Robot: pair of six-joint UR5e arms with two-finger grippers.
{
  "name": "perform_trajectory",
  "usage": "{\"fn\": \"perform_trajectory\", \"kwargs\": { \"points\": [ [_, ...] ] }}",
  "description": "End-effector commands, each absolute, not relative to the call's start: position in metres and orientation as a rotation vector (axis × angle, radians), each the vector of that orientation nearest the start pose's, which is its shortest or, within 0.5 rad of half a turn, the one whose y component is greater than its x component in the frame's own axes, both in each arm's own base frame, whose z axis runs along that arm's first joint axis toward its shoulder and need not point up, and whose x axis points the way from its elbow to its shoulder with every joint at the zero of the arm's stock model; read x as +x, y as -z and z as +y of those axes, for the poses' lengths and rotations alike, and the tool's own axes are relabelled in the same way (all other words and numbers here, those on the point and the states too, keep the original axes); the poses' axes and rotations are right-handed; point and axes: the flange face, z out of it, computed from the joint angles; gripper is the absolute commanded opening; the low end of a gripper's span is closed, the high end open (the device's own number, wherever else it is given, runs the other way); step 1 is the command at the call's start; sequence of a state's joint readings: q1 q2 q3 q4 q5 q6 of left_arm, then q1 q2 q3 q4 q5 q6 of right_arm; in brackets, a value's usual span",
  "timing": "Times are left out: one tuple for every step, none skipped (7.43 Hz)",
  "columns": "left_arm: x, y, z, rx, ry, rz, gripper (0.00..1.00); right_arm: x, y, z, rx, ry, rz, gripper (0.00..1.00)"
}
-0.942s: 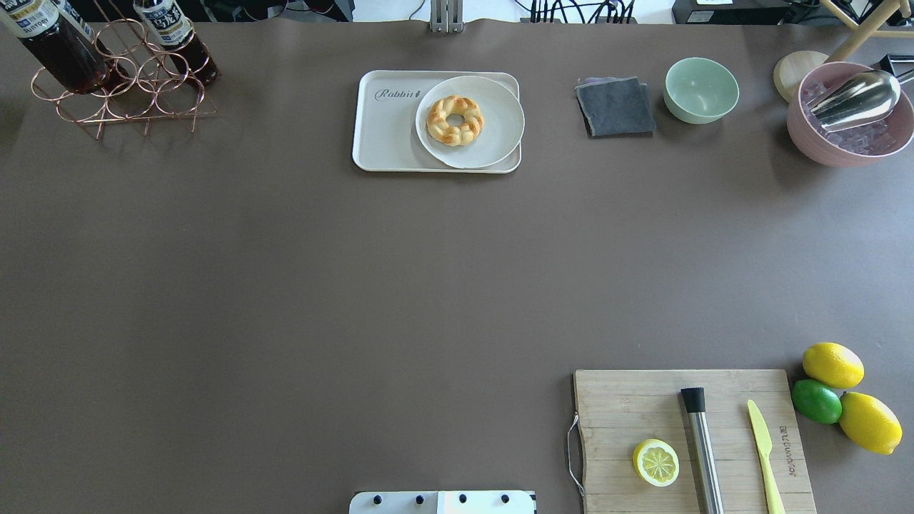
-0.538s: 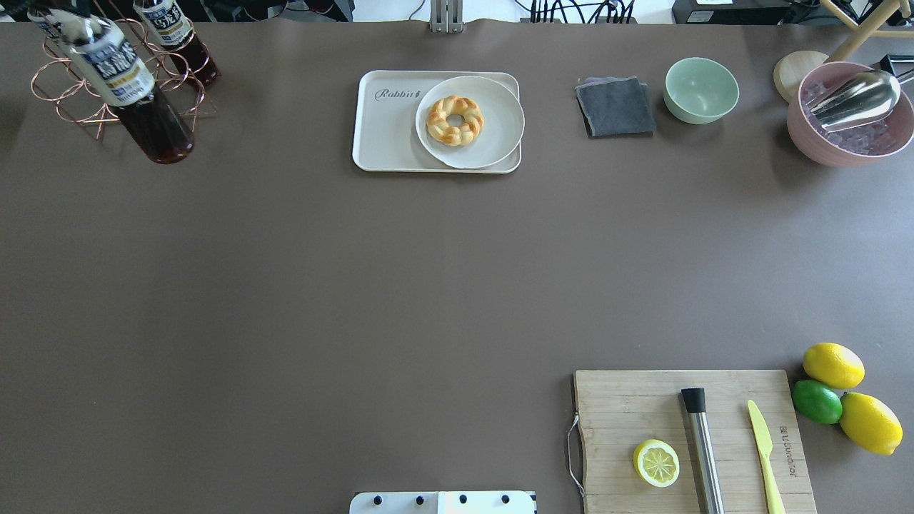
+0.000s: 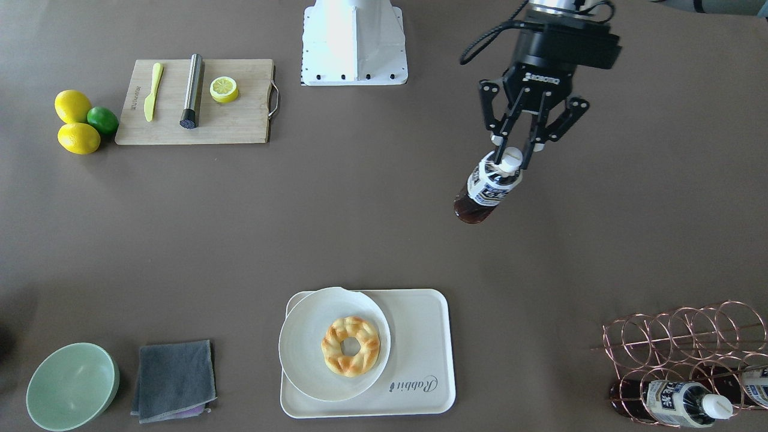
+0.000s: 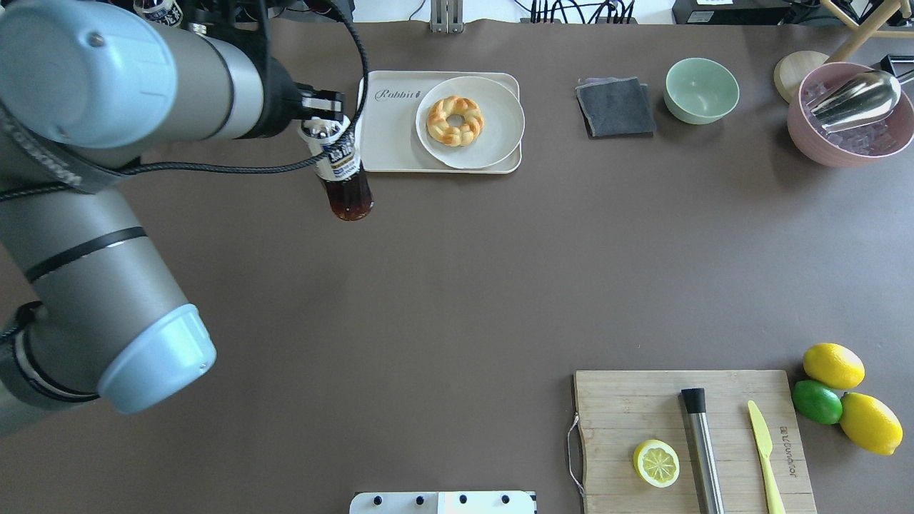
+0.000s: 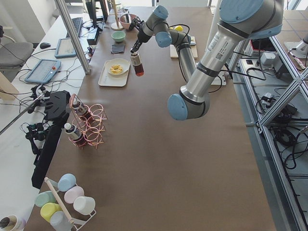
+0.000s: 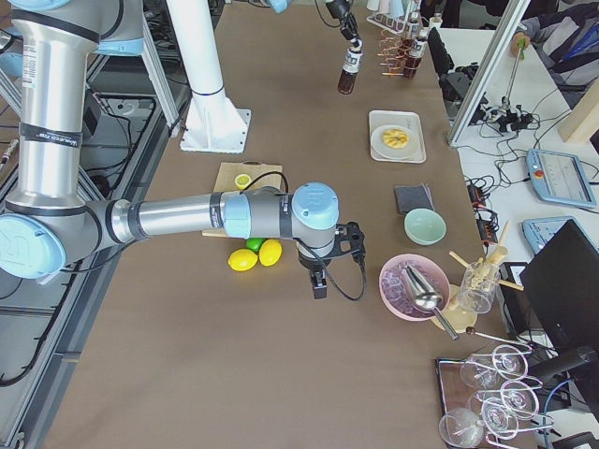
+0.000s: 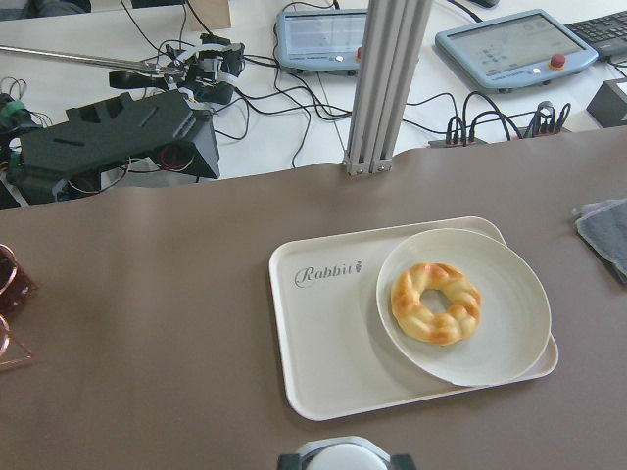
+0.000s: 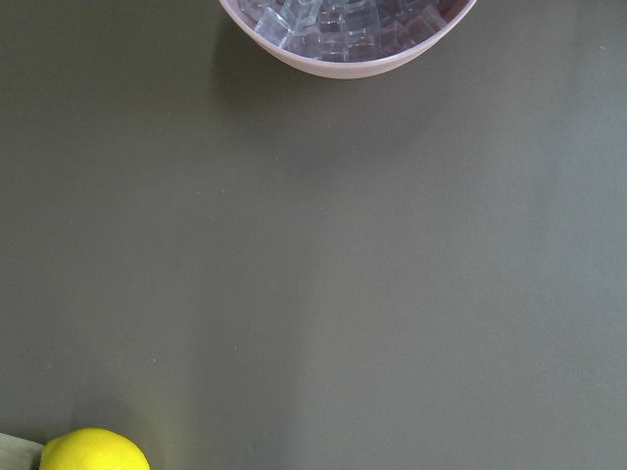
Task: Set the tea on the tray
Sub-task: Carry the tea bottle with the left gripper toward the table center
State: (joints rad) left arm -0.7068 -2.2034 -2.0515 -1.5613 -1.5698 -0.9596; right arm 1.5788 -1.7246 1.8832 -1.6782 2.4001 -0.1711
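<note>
Brown bench, right gripper near the lemons, it's open, left gripper clamped on the top of the tea, hanging mid-air short of the tray, plate sitting on it

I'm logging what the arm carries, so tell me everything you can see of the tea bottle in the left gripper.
The tea bottle is small, of clear plastic, holding dark brown liquid, with a white screw cap and a white-and-dark-blue label whose writing is too small to read. The left gripper clamps it at the cap; nothing else touches it. It hangs cap up, roughly upright, above the brown table, short of the tray.
</note>
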Motion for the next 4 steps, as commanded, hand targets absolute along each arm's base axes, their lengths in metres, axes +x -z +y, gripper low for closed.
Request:
{"fn": "perform_trajectory", "kwargs": {
  "points": [
    [0.459,-0.063,-0.411,0.698,0.103,0.892,0.0,0.063,-0.583,-0.424,0.123,0.179,-0.822,1.0],
    [0.473,-0.07,-0.406,0.691,0.092,0.875,0.0,0.063,-0.583,-0.424,0.122,0.178,-0.822,1.0],
    [0.487,-0.074,-0.402,0.695,0.084,0.868,0.0,0.063,-0.584,-0.423,0.12,0.178,-0.822,1.0],
    [0.498,-0.082,-0.405,0.712,0.092,0.873,0.0,0.062,-0.584,-0.421,0.12,0.178,-0.822,1.0]
  ]
}}
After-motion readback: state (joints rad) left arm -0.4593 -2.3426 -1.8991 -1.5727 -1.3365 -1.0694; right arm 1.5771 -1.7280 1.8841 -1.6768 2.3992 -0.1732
